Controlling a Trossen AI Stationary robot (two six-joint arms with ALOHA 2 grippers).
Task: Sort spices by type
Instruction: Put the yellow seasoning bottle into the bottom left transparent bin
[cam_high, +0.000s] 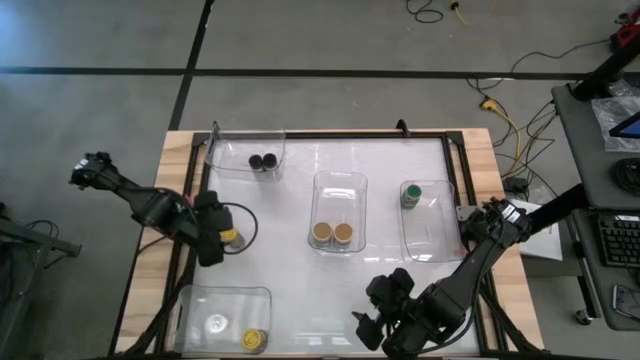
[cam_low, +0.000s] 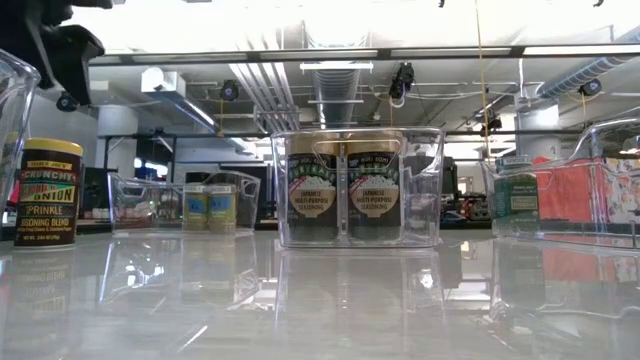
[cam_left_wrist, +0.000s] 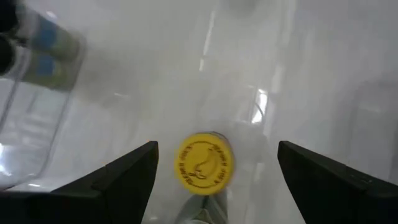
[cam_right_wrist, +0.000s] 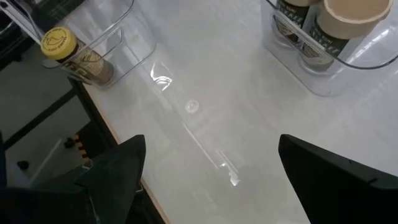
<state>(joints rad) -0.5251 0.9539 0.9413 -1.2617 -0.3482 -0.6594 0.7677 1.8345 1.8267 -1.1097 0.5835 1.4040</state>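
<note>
You're in a lab/workshop space: bare concrete floor (cam_high: 300, 35) with tape lines, loose cables (cam_high: 500, 100), exposed ceiling ducting (cam_low: 330, 75), keyboard (cam_high: 620, 240) on a side desk.

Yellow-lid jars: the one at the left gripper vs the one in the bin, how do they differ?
The yellow-lid jar on the table stands on the bare tabletop; the yellow-lid jar in the near-left bin sits inside a clear bin. The first stands below the left gripper's open fingers; the second has no gripper near. Both are upright, lids on.

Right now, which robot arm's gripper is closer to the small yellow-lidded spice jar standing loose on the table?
Left. The left gripper hangs open right over the small yellow-lidded spice jar; the right gripper waits far off, at the table's near edge.
</note>
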